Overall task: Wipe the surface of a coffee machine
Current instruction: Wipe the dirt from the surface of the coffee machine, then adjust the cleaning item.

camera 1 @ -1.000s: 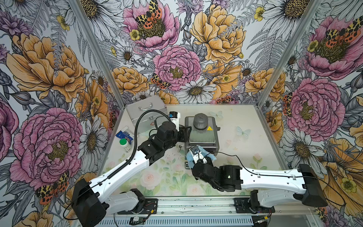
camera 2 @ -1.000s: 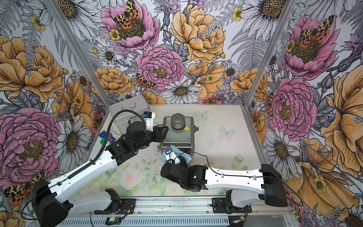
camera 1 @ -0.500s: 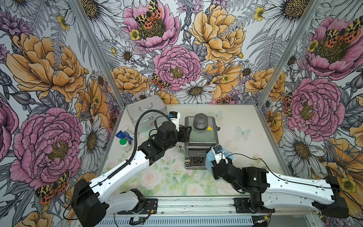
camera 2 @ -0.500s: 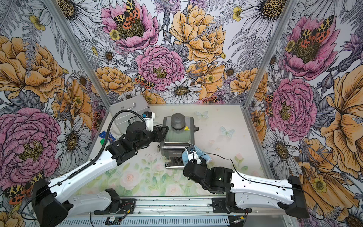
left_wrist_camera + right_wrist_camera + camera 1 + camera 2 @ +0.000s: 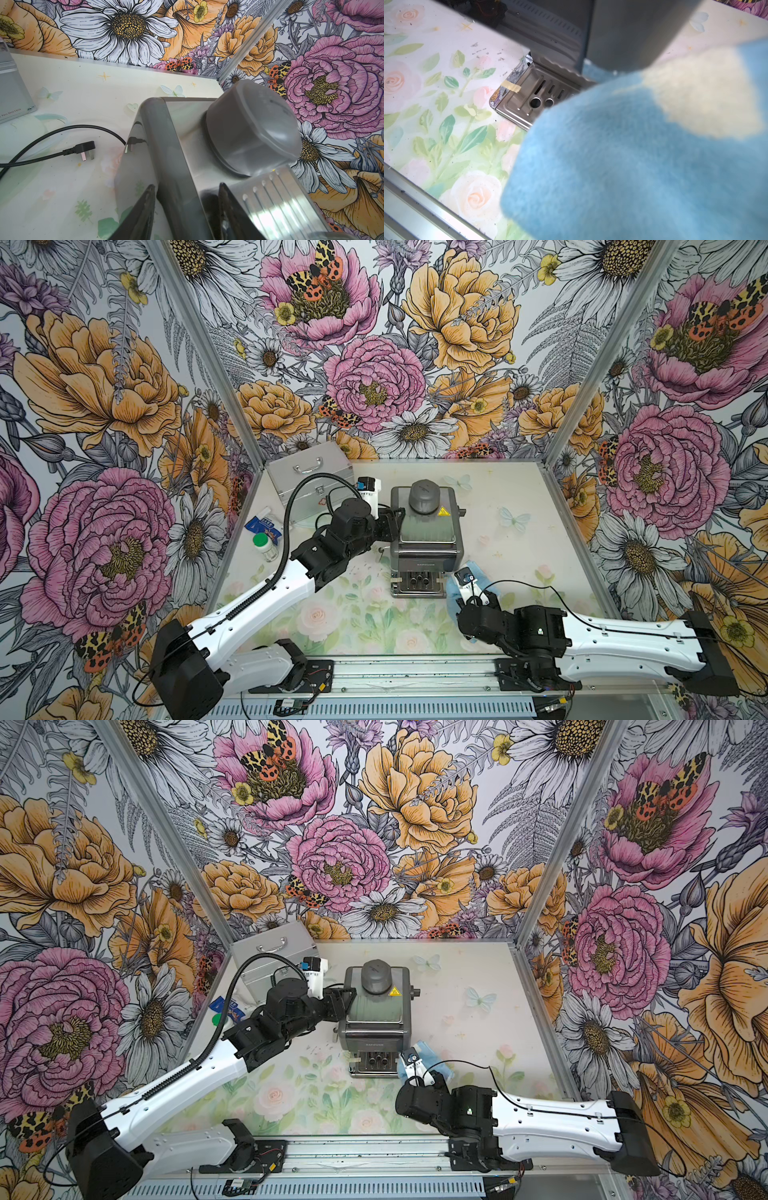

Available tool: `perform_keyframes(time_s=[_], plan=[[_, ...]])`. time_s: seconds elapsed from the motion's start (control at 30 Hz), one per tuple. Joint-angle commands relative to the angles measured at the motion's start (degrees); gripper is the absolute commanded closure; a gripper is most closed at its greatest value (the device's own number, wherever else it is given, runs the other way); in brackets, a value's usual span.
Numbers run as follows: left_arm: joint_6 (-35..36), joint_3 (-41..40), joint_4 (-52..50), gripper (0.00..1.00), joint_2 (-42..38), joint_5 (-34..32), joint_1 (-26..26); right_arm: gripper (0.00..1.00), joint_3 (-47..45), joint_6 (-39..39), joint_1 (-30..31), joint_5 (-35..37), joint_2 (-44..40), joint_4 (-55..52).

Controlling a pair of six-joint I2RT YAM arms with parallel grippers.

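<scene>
The coffee machine (image 5: 424, 539) (image 5: 374, 1019), dark grey and brushed steel, stands mid-table with a grey domed knob (image 5: 424, 495) and a yellow warning sticker (image 5: 443, 512) on top. My left gripper (image 5: 395, 522) (image 5: 187, 186) is shut on the machine's left top edge, one finger on the side wall and one on the steel top. My right gripper (image 5: 459, 585) is shut on a light blue cloth (image 5: 478, 572) (image 5: 633, 166) at the machine's front right corner, beside the steel drip tray (image 5: 417, 593) (image 5: 529, 99). The cloth hides its jaws.
A silver case (image 5: 309, 479) stands at the back left. A green-lidded jar (image 5: 264, 545) and a blue packet (image 5: 262, 526) lie by the left wall. The black cord with its plug (image 5: 83, 149) lies left of the machine. A metal rail (image 5: 415, 672) runs along the front.
My right gripper carried the cloth rightwards across the machine's front, from the middle to the front right corner. The left arm and the machine stayed still.
</scene>
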Motion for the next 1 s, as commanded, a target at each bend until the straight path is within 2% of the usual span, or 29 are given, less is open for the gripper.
perform_keyframes(time_s=[0.0,0.13,0.3,0.37,0.47,0.63,0.7,0.8,0.87,0.97], plan=[[2.3,-3.5,-13.7,0.51,1.0,1.9,-0.5,1.00,0.9,3.6,1.4,1.9,-6.2,-0.2],[2.0,-2.4,-16.7,0.49,-2.7,1.4,-0.7,1.00,1.6,3.4,2.2,-0.1,-12.5,-0.5],[-0.5,-4.2,-22.7,0.46,-12.4,-2.0,-3.6,1.00,3.5,0.6,2.1,-8.0,-11.3,-1.0],[-1.7,-5.9,-24.3,0.45,-17.5,-3.6,-7.1,1.00,4.1,-0.4,2.2,-11.7,-10.7,0.4],[-3.9,-8.6,-27.4,0.45,-25.4,-7.2,-15.2,1.00,3.6,-1.5,2.2,-17.0,-13.3,5.4],[-7.3,-12.6,-30.4,0.45,-34.7,-14.3,-28.4,1.00,4.0,-2.2,2.2,-17.1,-16.1,6.5],[-6.9,-12.5,-30.4,0.46,-34.0,-15.5,-33.2,1.00,4.8,-3.0,2.2,-18.6,-14.9,7.3],[-5.5,-9.8,-30.3,0.47,-27.8,-18.7,-41.9,1.00,6.2,-4.4,2.2,-20.8,-12.6,9.5],[-5.3,-8.0,-30.3,0.45,-23.6,-24.3,-47.6,1.00,7.6,-5.4,2.2,-23.1,-11.0,11.3],[-5.6,-5.8,-30.2,0.39,-19.0,-30.2,-51.8,1.00,8.9,-6.7,2.2,-28.2,-8.4,15.3]])
